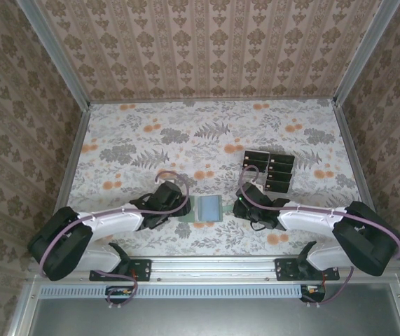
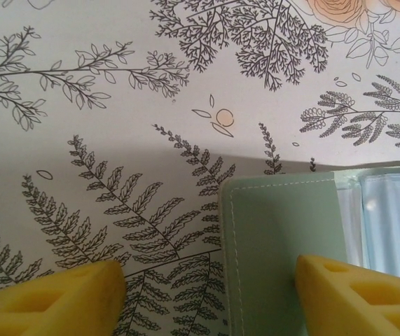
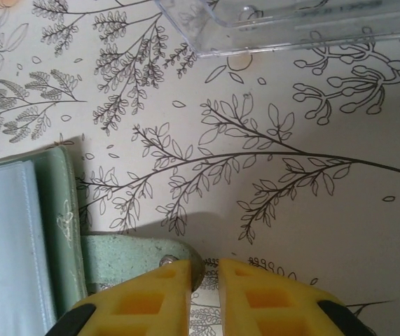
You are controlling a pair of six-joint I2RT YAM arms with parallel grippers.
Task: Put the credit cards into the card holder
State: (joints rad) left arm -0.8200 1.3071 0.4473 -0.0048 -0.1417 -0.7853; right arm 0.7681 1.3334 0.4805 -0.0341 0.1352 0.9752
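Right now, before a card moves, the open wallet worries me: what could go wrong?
The right gripper sits at the snap tab of the card holder, fingers almost together; a pull could drag it. The left gripper stands open astride the edge of the cover; it may shift. The clear rack of credit cards stands close; reaching could knock it.

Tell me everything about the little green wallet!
The card holder is a soft-looking pale green wallet with stitched edges, lying open and flat on the flowery table. Clear pockets show inside. A snap strap sticks out one side. One finger of the left gripper overlaps its cover.
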